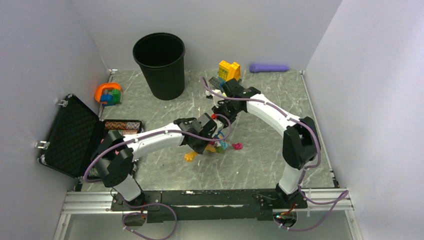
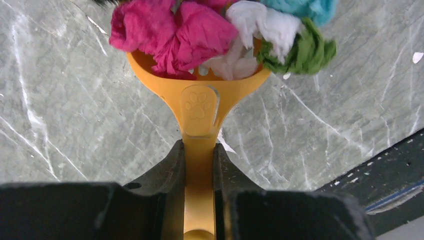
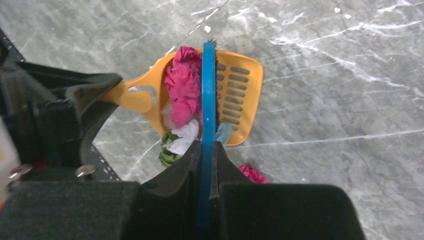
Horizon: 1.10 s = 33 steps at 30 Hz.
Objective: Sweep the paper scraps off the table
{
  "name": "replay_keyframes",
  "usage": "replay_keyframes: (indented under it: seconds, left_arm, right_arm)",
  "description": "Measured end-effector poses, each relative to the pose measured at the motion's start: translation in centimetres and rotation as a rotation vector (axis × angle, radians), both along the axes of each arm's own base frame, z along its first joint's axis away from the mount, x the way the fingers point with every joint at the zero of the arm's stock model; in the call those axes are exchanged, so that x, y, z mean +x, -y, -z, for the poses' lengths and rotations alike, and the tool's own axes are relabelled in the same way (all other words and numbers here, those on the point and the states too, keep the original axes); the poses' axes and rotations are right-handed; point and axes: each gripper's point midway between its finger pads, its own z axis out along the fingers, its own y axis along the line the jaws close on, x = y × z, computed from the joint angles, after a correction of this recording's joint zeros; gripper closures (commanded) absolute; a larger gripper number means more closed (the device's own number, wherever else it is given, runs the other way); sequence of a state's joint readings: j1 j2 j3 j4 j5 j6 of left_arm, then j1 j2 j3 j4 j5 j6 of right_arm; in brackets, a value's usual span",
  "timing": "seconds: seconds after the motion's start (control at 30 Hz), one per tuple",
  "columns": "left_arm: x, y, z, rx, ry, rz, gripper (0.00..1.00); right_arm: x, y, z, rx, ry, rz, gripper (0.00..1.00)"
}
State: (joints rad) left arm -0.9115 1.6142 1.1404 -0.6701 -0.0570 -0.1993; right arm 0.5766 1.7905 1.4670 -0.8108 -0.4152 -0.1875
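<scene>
My left gripper point(image 2: 199, 150) is shut on the handle of the orange slotted scoop point(image 2: 200, 105), held low over the table point(image 2: 60, 115). Magenta point(image 2: 170, 30), white point(image 2: 260, 22), green point(image 2: 305, 52) and teal point(image 2: 305, 7) paper scraps are heaped in its bowl. My right gripper point(image 3: 207, 147) is shut on a thin blue brush point(image 3: 208, 90) that stands upright in the scoop point(image 3: 240, 95), with the magenta scraps point(image 3: 184, 87) on its handle side. One magenta scrap point(image 3: 252, 174) lies loose on the table beside the scoop. From above, both grippers point(image 1: 202, 132) point(image 1: 222, 112) meet mid-table.
A black bin point(image 1: 160, 65) stands at the back left. An open black foam-lined case point(image 1: 72, 135) lies at the left edge. A yellow brick build point(image 1: 229, 70), a purple cylinder point(image 1: 269, 67) and an orange-and-blue toy point(image 1: 109, 94) sit along the back and left.
</scene>
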Motion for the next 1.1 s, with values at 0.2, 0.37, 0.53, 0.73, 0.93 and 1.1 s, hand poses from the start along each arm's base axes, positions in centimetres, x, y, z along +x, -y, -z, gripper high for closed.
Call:
replay_keyframes:
  seconds: [0.2, 0.37, 0.53, 0.73, 0.93, 1.1]
  left_arm:
    - [0.2, 0.2, 0.3, -0.012, 0.088, 0.029, 1.00]
    - [-0.4, 0.2, 0.3, -0.041, 0.147, 0.047, 1.00]
    - [-0.8, 0.1, -0.9, -0.102, 0.188, 0.050, 1.00]
    - [-0.6, 0.3, -1.6, -0.123, 0.205, 0.042, 1.00]
    - [-0.7, 0.1, -1.6, -0.133, 0.211, 0.034, 1.00]
    - [-0.8, -0.1, -2.1, -0.153, 0.216, 0.022, 1.00]
  right_arm:
    - [-1.1, 0.3, -2.2, 0.023, 0.018, 0.004, 1.00]
    - [-1.1, 0.7, -3.5, 0.026, 0.049, 0.025, 1.00]
    - [-0.9, 1.3, -3.2, -0.007, 0.054, 0.057, 1.00]
    - [0.0, 2.2, -3.7, -0.044, 0.096, 0.126, 1.00]
    - [0.8, 4.3, -7.2, -0.049, 0.229, 0.236, 1.00]
    - [1.2, 6.6, -10.7, -0.024, 0.344, 0.343, 1.00]
